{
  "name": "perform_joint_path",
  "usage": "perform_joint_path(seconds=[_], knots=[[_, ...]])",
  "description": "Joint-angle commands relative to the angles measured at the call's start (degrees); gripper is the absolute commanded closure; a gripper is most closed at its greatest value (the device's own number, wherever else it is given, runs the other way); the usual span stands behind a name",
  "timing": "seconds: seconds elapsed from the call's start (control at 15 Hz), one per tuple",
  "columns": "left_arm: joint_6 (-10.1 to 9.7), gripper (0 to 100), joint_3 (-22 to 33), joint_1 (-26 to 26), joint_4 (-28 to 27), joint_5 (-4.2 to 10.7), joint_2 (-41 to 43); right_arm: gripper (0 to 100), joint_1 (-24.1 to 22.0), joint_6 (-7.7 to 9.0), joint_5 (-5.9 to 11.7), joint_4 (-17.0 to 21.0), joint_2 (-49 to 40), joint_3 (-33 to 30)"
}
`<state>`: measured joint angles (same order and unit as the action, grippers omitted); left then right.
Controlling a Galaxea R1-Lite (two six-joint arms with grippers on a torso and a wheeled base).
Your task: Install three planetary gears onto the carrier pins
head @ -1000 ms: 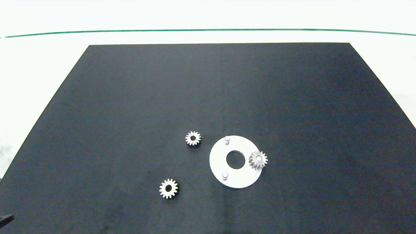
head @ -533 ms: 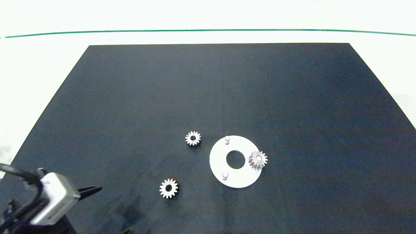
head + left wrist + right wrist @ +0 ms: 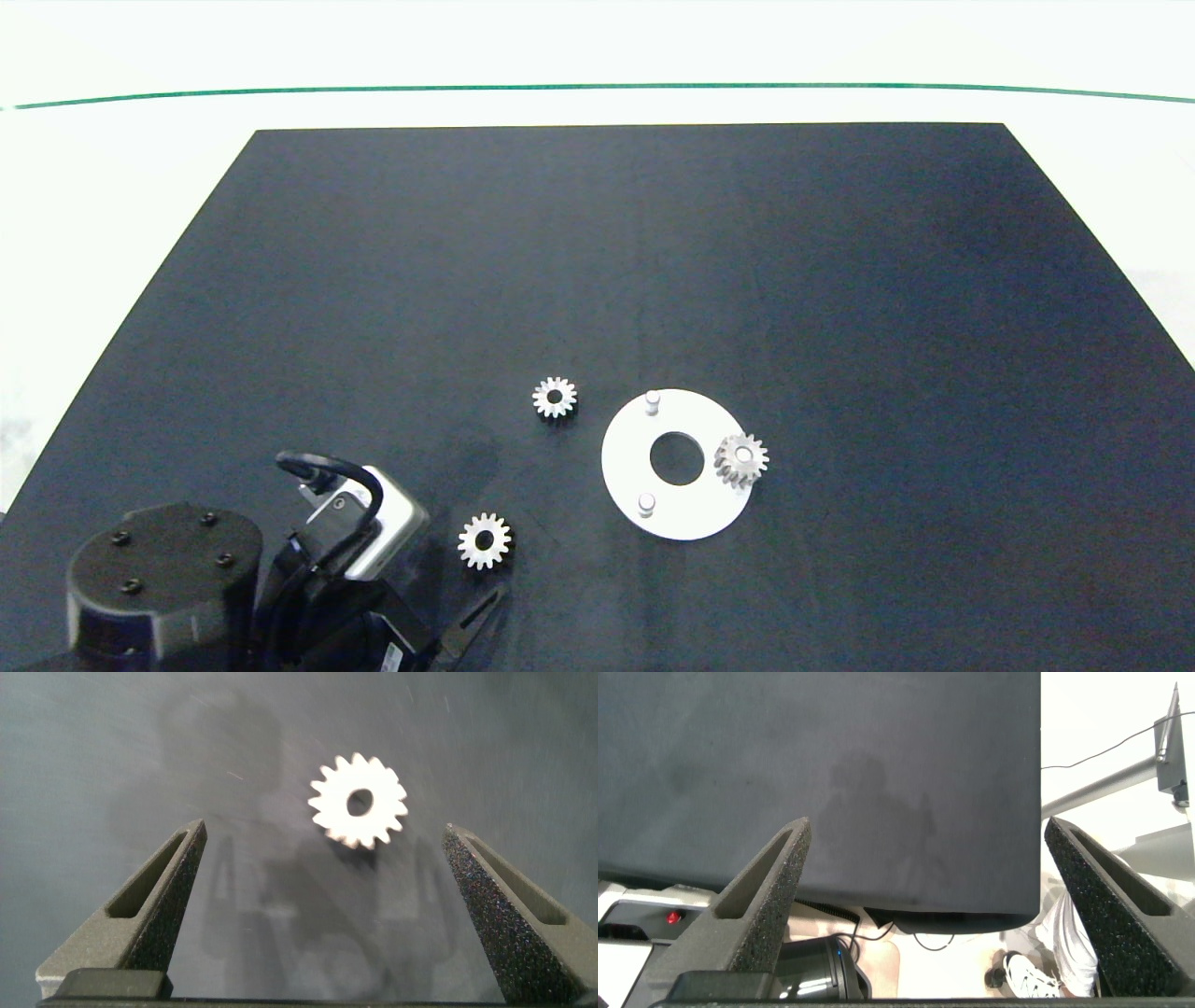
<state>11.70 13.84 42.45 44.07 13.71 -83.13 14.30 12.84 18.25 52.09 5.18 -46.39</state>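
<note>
1. The left arm has come in from the near left corner. A moment ago that corner held only part of it.
2. Now the left pincer point(image 3: 322, 891) hangs just by the near gear point(image 3: 485, 541), with its fingers wide apart and nothing in them.
3. I think it is about to pick up this gear.
4. The far gear point(image 3: 555, 398) lies loose on the dark surface point(image 3: 840, 280), left of the disc point(image 3: 624, 467).
5. A third gear point(image 3: 742, 459) sits on the right pin. Two pins, the far pin point(image 3: 653, 401) and the near pin point(image 3: 646, 504), are bare.
6. The left wrist view shows the near gear point(image 3: 359, 802) lies between the fingers, a little ahead of them. The head view hides that.
7. Only the right wrist view shows the right pincer point(image 3: 924, 905). It is wide apart and holds nothing, off past the surface edge.
</note>
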Motion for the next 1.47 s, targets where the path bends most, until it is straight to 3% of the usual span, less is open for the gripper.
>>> perform_joint_path(seconds=[0.07, 0.13, 0.33, 1.07, 1.2, 1.47], knots=[[-0.01, 0, 1.28, 0.71, 0.76, 0.96, -4.41, 0, 0.11, 0.08, 0.12, 0.29, 0.18, 0.15], [0.16, 0, 1.63, 0.71, 1.37, 1.75, -4.94, 0, 0.11, 0.08, 0.12, 0.29, 0.09, 0.15], [0.16, 0, 2.25, 0.79, 2.25, 2.02, -5.82, 0, 0.2, 0.08, 0.12, 0.2, 0.09, 0.15], [0.07, 22, 2.69, 1.5, 2.51, 2.37, -6.61, 0, 0.38, -0.09, 0.12, 0.2, 0.0, -0.37], [0.25, 27, 3.3, 1.94, 2.51, 4.3, -6.43, 0, 0.38, -0.09, 0.12, 0.2, 0.0, -0.72], [0.07, 34, 3.13, 1.94, 2.43, 4.3, -6.61, 0, 0.38, -0.09, 0.12, 0.29, 0.0, -1.08]])
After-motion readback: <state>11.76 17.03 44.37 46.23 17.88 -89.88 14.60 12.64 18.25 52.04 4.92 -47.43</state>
